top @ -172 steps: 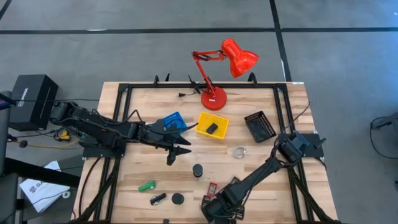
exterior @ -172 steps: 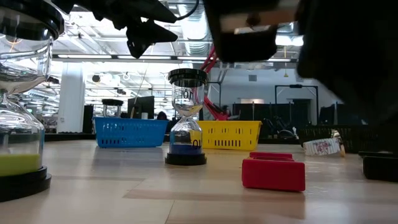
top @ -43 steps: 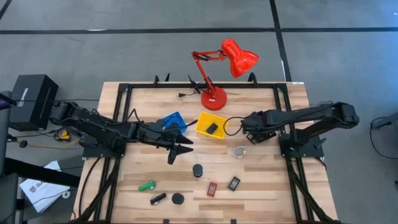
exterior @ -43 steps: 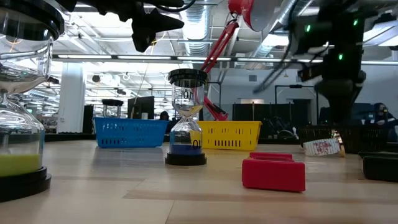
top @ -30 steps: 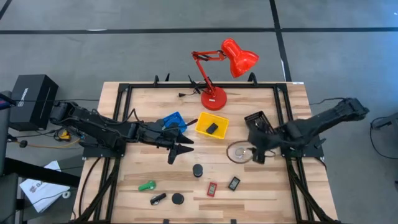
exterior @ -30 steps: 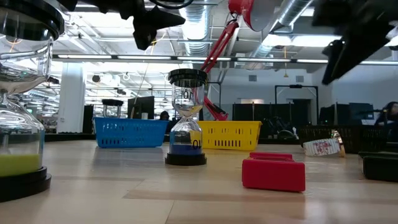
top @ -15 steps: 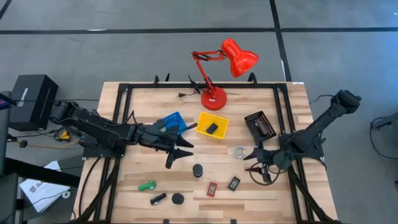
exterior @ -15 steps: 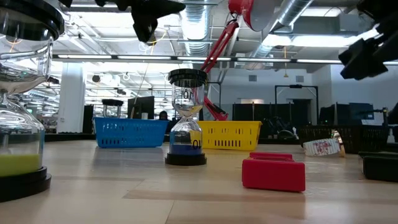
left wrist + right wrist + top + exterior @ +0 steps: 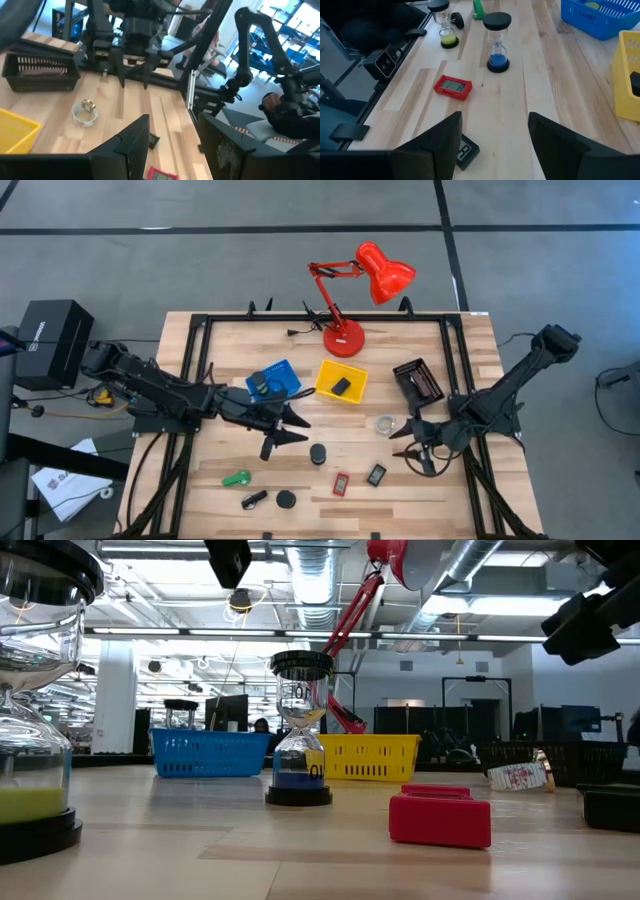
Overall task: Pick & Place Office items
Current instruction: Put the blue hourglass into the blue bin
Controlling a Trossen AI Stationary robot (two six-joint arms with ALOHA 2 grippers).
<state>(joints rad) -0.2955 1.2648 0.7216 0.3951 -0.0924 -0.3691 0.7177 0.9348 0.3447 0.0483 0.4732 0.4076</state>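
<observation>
left gripper (image 9: 278,430) hangs over the table's middle-left, just in front of the blue tray (image 9: 273,379); fingers spread, nothing between them. in the left wrist view the two dark fingers (image 9: 131,145) stand apart with bare wood in the gap.

right gripper (image 9: 413,442) hangs above the table's right side, in front of the black tray (image 9: 418,382); fingers wide apart and empty. the right wrist view shows both fingers (image 9: 442,137) with open table between.

office items:
- blue-sand hourglass (image 9: 318,453) upright near the table's centre; seen also at (image 9: 497,42) and (image 9: 301,730).
- green-sand hourglass (image 9: 286,500) upright near the front edge, also at (image 9: 444,24); at (image 9: 36,700) it stands closest to the low camera.
- red timer (image 9: 340,483) lies flat between the two hourglasses and the small black timer (image 9: 376,475), which sits just to its right. also at (image 9: 452,86) and (image 9: 464,150).
- green wristwatch (image 9: 236,478) front left, well apart from the rest.
- small black piece (image 9: 254,499) beside the green-sand hourglass; shape unclear, possibly a clip.
- pale wristwatch lies near the right gripper's tips, apart from them; also at (image 9: 84,111).
- a dark block (image 9: 341,386) rests inside the yellow tray (image 9: 327,372).
- something dark sits in the blue tray; too small to identify.

red desk lamp (image 9: 352,285) stands at the back edge.
</observation>
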